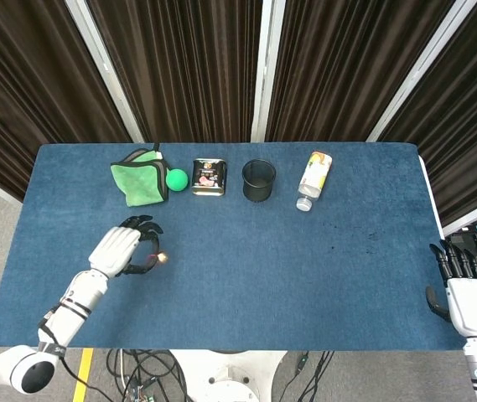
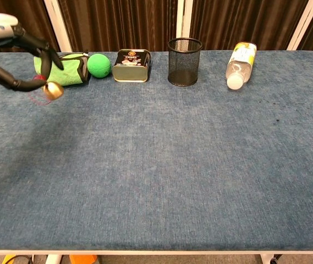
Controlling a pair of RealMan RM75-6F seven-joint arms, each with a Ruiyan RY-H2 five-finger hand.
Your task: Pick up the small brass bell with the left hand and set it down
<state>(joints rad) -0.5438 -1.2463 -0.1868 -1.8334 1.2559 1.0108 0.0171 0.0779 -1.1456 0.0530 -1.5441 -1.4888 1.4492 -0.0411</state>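
The left hand [image 1: 125, 248] was over the near-left part of the blue cloth-covered table [image 1: 305, 276], fingers curled in, with the small round brass bell [image 2: 53, 90] pinched at the fingertips. In the chest view the bell hung just below the dark fingers [image 2: 13, 82]. A thin red loop beside it may have been a cord, but this could not be confirmed. The bell appeared clear of the cloth and carried in the air, though its exact height could not be told from either view.

The right hand [image 1: 464, 289] was at the far right edge of the table, fingers extended and apart, holding nothing.

Along the back of the table, left to right, were a folded green cloth [image 1: 137, 180], a green ball [image 1: 177, 178], a rectangular printed tin [image 1: 209, 177], a black wire-mesh cup [image 1: 258, 180] and a clear plastic bottle with a yellow label [image 1: 314, 178] lying on its side.

In my judgement the pick was done and the set-down was the step in hand. To do it well, the hand should descend straight and slowly onto the bare cloth beneath it, well short of the green cloth and ball. The fingers should part only once the bell touches, since a round bell released early is likely to roll. The fingers should then draw away upward so as not to snag any cord.
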